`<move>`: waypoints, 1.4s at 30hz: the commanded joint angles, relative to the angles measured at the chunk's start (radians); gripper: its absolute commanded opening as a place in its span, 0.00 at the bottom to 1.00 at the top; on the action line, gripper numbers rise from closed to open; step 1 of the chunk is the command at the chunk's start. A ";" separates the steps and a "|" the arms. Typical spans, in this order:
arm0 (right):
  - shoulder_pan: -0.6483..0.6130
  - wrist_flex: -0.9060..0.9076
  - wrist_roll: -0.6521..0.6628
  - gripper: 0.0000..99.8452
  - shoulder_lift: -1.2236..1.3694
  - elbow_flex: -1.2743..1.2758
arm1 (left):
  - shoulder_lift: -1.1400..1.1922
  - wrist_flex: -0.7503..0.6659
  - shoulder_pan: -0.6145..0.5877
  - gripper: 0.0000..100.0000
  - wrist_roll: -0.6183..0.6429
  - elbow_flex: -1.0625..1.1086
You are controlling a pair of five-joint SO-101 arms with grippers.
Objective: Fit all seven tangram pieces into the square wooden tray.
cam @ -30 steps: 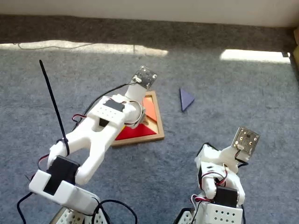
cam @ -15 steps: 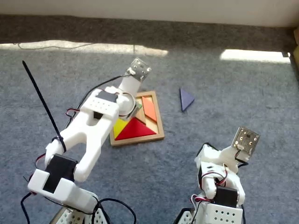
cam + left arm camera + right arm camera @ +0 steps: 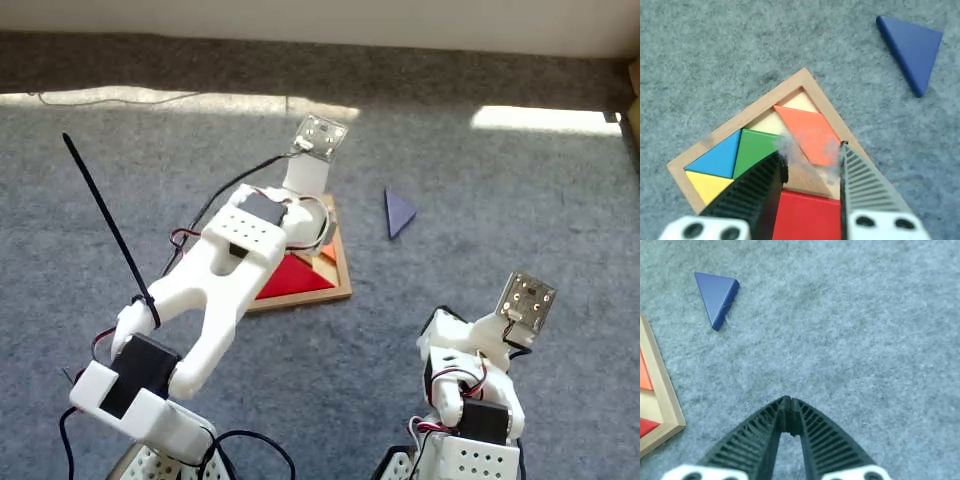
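Now the left claw [image 3: 812,154] has swung rightward over the tray [image 3: 755,110].

Open carpet [image 3: 520,190] around the blue triangle [image 3: 398,212]; left arm [image 3: 230,270] blocks the wooden tray [image 3: 345,270].
The triangle lies apart, right of the tray, carpet open on every side and nearward to the right arm [image 3: 470,375]. The left arm covers most of the tray; its left gripper [image 3: 812,152], jaws parted, hangs over the orange piece [image 3: 807,132].
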 commanded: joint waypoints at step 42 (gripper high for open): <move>0.013 -0.016 0.003 0.00 -0.018 0.116 | -0.294 -0.238 0.093 0.07 -0.150 0.338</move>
